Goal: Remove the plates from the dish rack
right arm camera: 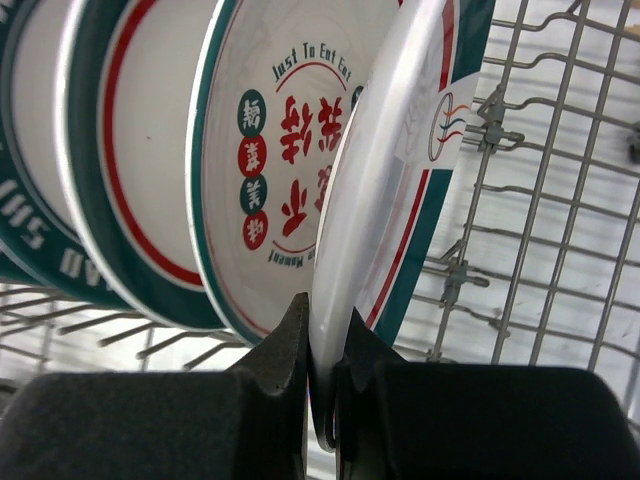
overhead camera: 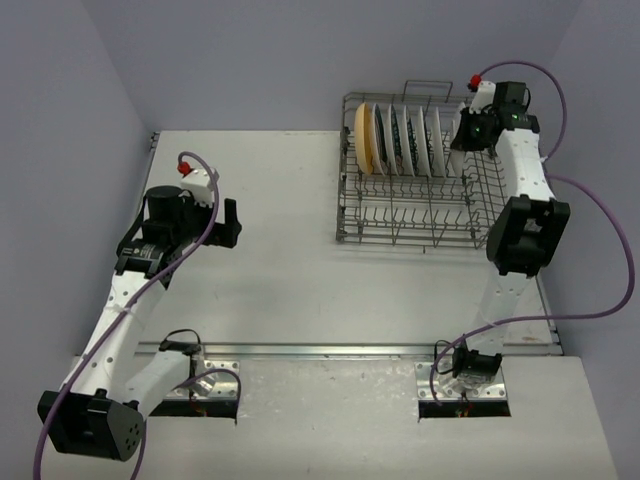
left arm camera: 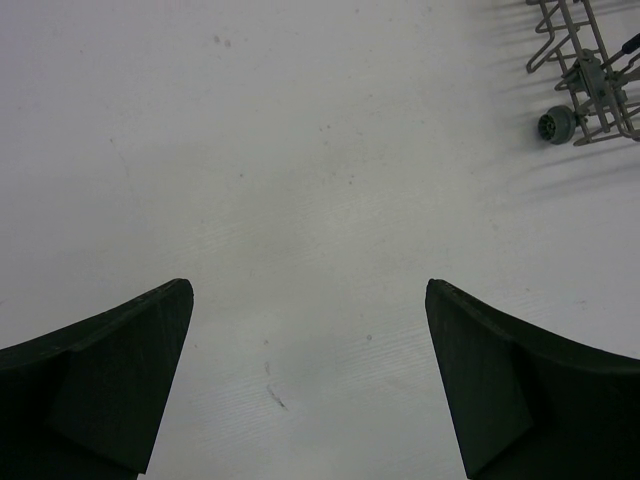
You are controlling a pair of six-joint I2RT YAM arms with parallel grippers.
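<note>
I had the right gripper closed down almost fully, its two fingers pinching the rim of the end plate, the one nearest the hand in the row. The left gripper hung wide open with nothing in it over bare table. Only a corner of the dish rack showed, ahead of it and off to one side.

My main worry was the hold itself. The fingers met only a narrow strip of glossy rim, so I judged the plate could pivot or slide out once its weight came off the wires. The plate with red characters stood just beyond one finger, very close to the held plate. Any tilt that way could knock the two together. I could not see where the held plate's lower edge sat among the tines. A pull that was not straight out of the slot might snag it and drag the rack along.

The held plate faced me nearly edge-on. It was smooth white. Past its neighbour, more plates had a teal band with a red ring. From above, the row stood on edge in the rack's far half. The tan-yellow plate was at the end farthest from the hand.
</note>
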